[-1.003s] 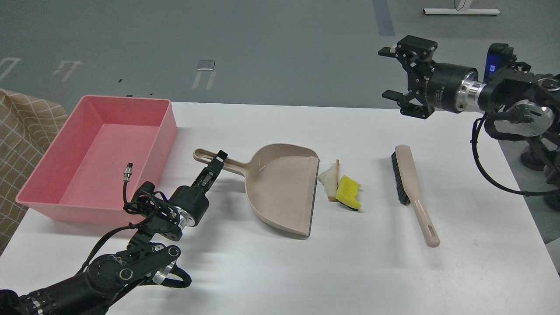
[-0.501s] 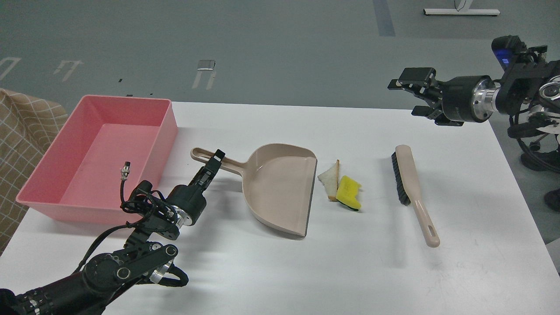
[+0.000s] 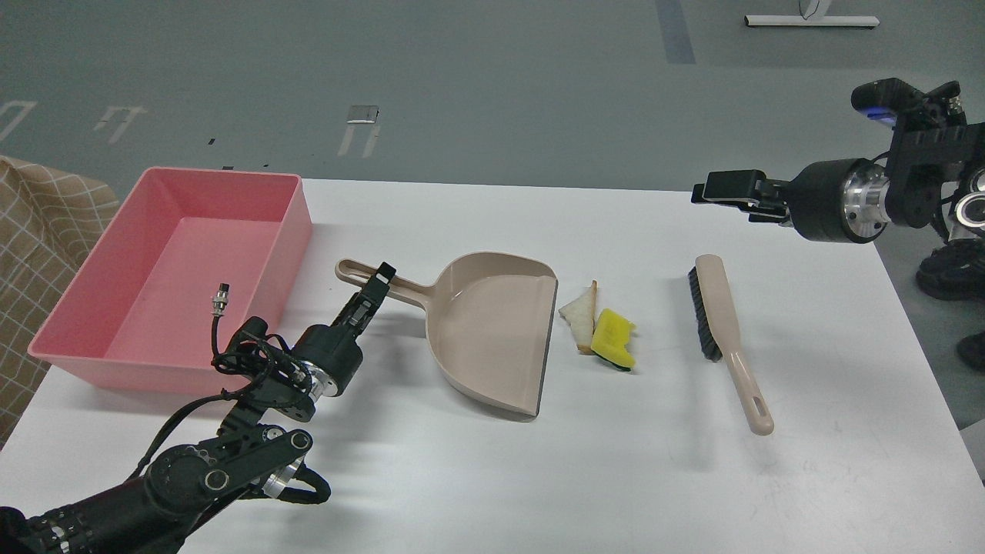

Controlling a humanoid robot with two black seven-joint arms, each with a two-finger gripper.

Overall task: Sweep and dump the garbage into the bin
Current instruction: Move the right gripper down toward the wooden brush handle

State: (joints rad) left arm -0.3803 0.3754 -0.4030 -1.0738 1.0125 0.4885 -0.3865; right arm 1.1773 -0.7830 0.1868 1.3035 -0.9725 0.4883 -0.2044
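Left tool reaches forward low; right tool hangs raised, edge-on.

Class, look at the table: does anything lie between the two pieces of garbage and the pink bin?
Yes. The beige dustpan lies between the bread slice and sponge and the pink bin, its open edge facing the garbage; the left gripper is at its handle.

On the white table there is one pink bin, one beige dustpan, one brush, one slice of bread and one yellow sponge. Two black grippers show, left and right.
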